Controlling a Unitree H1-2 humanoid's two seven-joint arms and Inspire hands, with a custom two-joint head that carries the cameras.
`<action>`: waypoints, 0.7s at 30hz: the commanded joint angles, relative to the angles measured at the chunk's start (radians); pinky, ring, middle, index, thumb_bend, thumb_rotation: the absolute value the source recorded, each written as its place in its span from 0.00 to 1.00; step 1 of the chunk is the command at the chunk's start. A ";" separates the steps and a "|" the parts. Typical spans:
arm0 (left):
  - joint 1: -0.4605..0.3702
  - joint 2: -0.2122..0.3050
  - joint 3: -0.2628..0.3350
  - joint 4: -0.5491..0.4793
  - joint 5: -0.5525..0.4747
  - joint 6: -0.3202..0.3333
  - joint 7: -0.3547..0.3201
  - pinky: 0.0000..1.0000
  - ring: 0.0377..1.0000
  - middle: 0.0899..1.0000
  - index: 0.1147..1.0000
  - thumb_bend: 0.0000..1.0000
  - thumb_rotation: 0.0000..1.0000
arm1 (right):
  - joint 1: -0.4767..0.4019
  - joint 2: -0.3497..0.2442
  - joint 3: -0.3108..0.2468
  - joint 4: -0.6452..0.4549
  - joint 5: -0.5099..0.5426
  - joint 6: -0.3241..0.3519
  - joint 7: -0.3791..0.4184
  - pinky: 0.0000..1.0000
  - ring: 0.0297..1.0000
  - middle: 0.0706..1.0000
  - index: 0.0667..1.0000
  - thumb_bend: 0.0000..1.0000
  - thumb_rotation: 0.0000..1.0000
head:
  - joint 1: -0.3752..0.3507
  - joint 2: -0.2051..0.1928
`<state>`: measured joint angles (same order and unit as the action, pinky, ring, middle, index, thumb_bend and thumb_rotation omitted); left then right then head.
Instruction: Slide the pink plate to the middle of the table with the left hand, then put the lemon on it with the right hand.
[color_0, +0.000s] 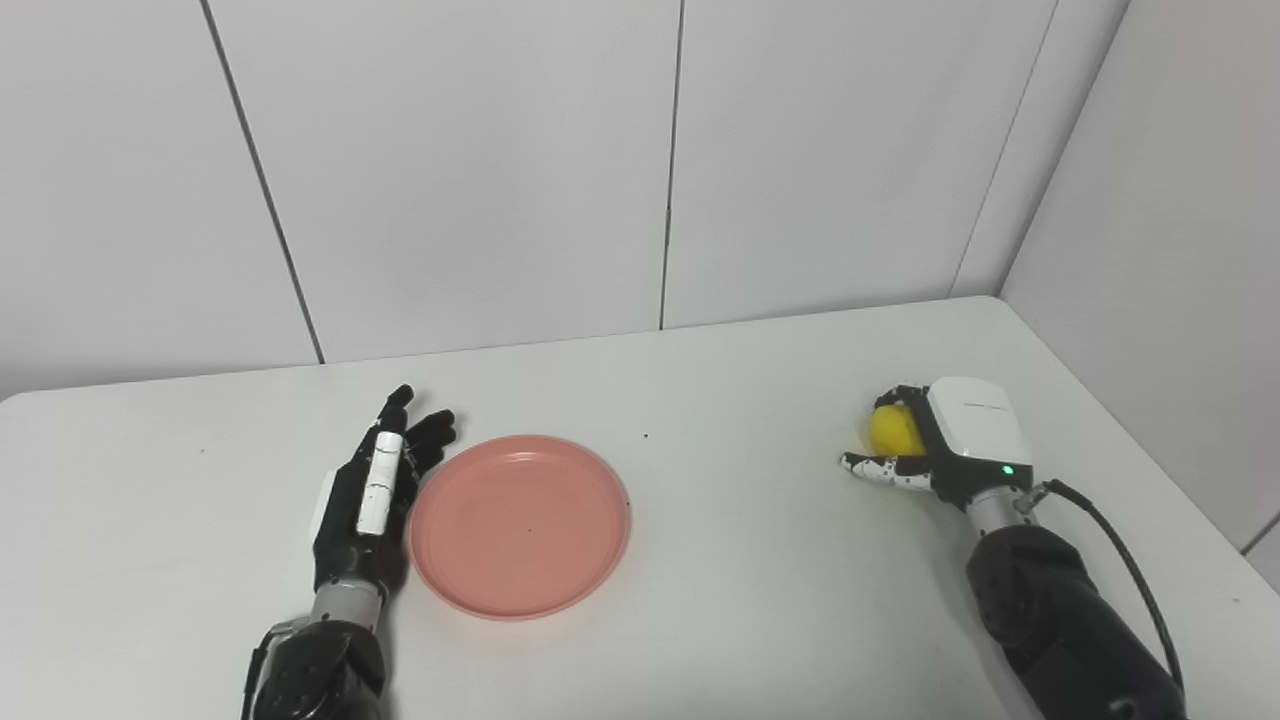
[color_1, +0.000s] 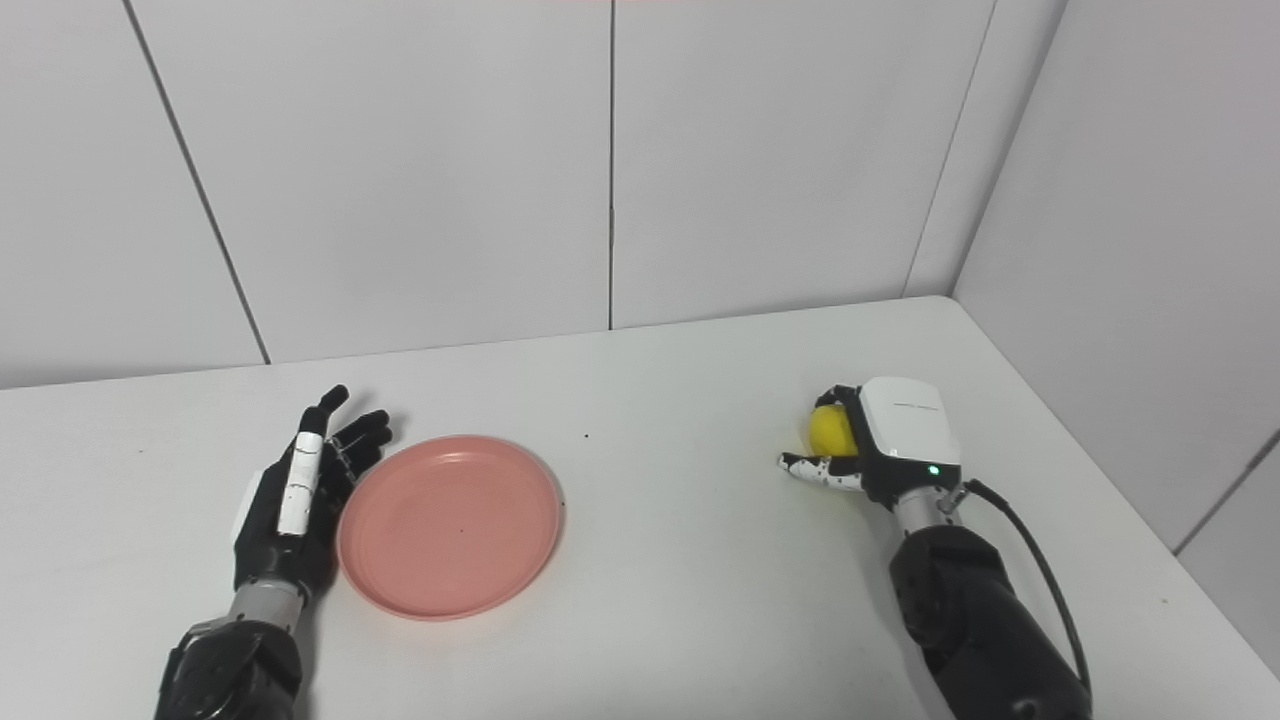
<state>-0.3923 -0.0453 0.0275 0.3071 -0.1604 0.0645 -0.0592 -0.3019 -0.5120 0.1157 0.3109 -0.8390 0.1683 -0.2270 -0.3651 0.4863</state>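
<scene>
On the white table (color_0: 700, 400), the pink plate (color_0: 519, 526) lies flat, left of centre and empty. Left hand (color_0: 368, 495) rests edge-on against the plate's left rim, fingers extended and spread, holding nothing. Well apart, near the table's right side, the right hand (color_0: 945, 440) is curled around the yellow lemon (color_0: 893, 430), fingers wrapped over it and the thumb pointing left below it. Whether the lemon rests on the table or is lifted cannot be determined.

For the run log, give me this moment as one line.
left hand: open, beside pink plate | right hand: fingers around lemon on table | plate: empty, left of centre
</scene>
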 joint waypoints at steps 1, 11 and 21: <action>0.002 -0.006 -0.002 -0.009 0.005 0.025 0.005 0.89 0.78 0.71 0.86 0.81 0.79 | -0.028 -0.034 0.007 0.031 0.005 -0.012 0.011 0.34 0.41 0.47 0.50 0.82 0.44 | 0.000 0.002; 0.001 -0.006 -0.005 -0.010 0.007 0.030 0.004 0.91 0.78 0.71 0.86 0.81 0.80 | -0.036 -0.052 0.034 0.110 0.086 -0.064 0.012 0.27 0.30 0.33 0.36 0.78 0.36 | 0.002 0.004; 0.003 -0.008 -0.008 -0.024 0.012 0.036 0.007 0.90 0.77 0.70 0.86 0.81 0.80 | -0.036 -0.061 0.053 0.101 0.111 -0.068 0.000 0.19 0.22 0.25 0.26 0.66 0.34 | 0.003 0.005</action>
<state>-0.3873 -0.0475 0.0244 0.2910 -0.1600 0.0835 -0.0575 -0.3457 -0.5534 0.1523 0.4031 -0.7121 0.1035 -0.2516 -0.3636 0.4909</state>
